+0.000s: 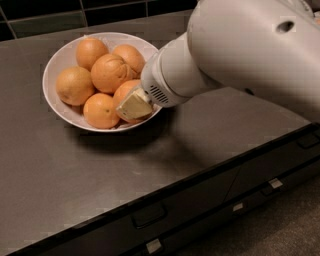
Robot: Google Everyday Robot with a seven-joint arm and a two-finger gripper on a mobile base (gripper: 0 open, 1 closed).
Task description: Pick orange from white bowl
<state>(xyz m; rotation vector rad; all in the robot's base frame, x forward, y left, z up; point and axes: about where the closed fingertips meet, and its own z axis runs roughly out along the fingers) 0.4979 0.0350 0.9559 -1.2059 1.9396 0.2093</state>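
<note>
Up front, just dark counter (pixel 100 170) and drawer handles (pixel 148 215). Further in, the gripper (pixel 134 105), down on the orange (pixel 123 91) at the right front of the white bowl (pixel 50 67), wedged against its neighbours. Can't tell whether spread or clamped from this angle. Probably fairly hefty for fruit, firm with a little give, smooth-ish skin, so liable to slip or roll. Best pinched across the widest part, gently, no hard squeeze. Behind that, the dimpled orange (pixel 110 72) and the rest, then black tile (pixel 115 7).
</note>
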